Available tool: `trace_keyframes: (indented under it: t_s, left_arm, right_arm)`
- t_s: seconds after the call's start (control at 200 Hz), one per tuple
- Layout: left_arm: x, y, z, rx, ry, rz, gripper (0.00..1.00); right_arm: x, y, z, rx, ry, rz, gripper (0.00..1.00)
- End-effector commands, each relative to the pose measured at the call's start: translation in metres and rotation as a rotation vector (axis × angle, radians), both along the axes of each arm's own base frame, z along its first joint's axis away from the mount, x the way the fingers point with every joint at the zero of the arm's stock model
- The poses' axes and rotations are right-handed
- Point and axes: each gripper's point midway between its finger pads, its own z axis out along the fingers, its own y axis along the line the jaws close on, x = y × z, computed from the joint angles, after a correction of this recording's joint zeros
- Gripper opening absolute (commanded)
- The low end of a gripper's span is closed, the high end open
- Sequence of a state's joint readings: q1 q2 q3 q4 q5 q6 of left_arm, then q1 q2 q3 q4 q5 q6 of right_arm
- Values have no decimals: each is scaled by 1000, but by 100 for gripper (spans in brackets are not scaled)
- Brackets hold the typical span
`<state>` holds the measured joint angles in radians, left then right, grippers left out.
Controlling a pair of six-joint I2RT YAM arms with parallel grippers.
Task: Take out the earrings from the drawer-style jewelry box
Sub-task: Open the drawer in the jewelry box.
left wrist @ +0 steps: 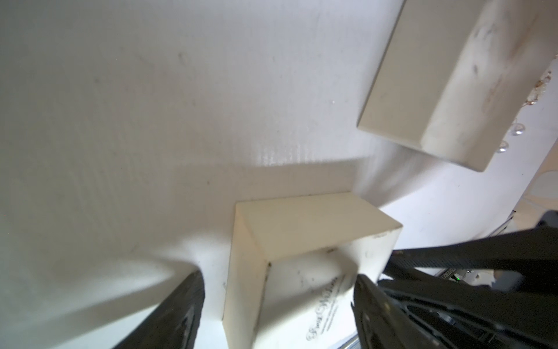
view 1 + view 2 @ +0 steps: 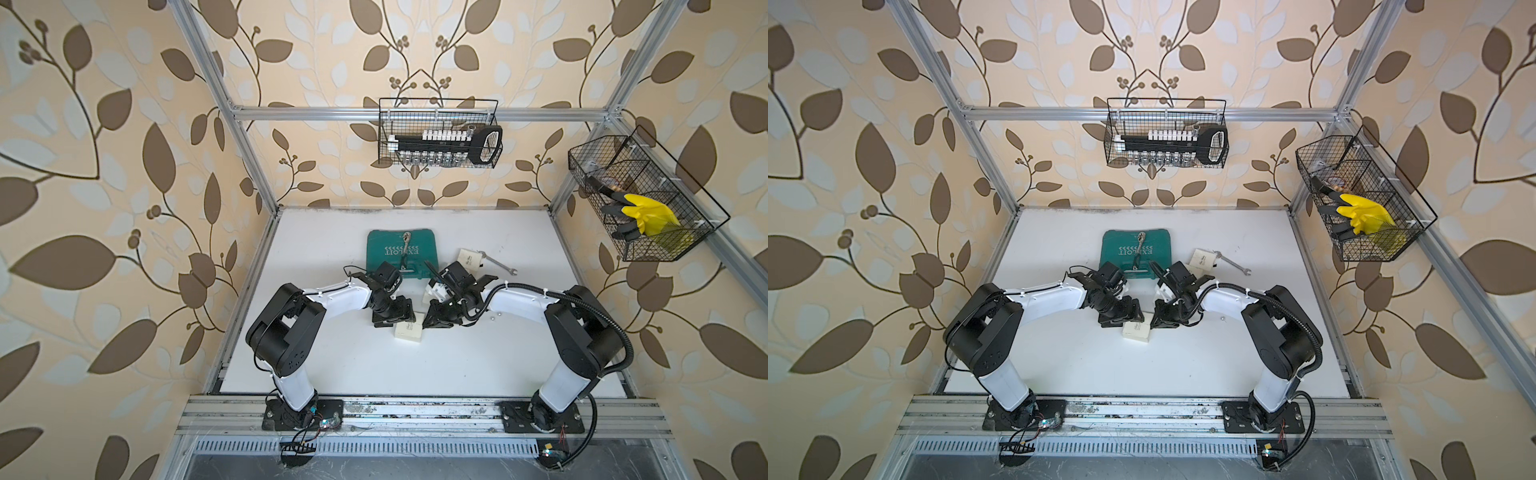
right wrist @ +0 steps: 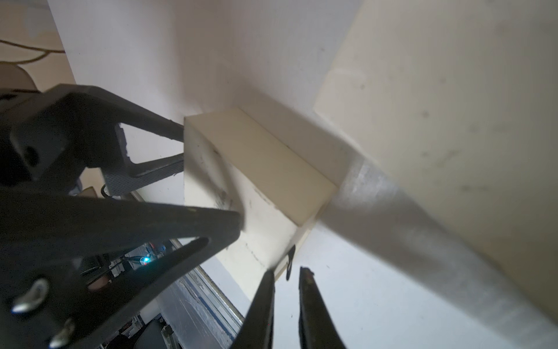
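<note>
On the white table, a cream drawer-style jewelry box is flanked by both grippers. The left gripper is spread astride this box. The right gripper is narrowed to a slit at the box's black pull tab; a pinch cannot be confirmed. Two earrings are seen on the table beyond the box, beside a second cream box.
</note>
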<state>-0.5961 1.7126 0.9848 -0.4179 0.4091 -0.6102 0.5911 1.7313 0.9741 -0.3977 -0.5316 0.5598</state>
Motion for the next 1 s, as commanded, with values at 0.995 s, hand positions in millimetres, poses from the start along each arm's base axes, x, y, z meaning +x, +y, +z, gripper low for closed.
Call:
trace_keyframes:
  t_s: [0.995]
  left_arm:
    - [-4, -2, -14, 29, 44, -4, 72]
  right_arm:
    - [-10, -7, -11, 29, 4, 14, 17]
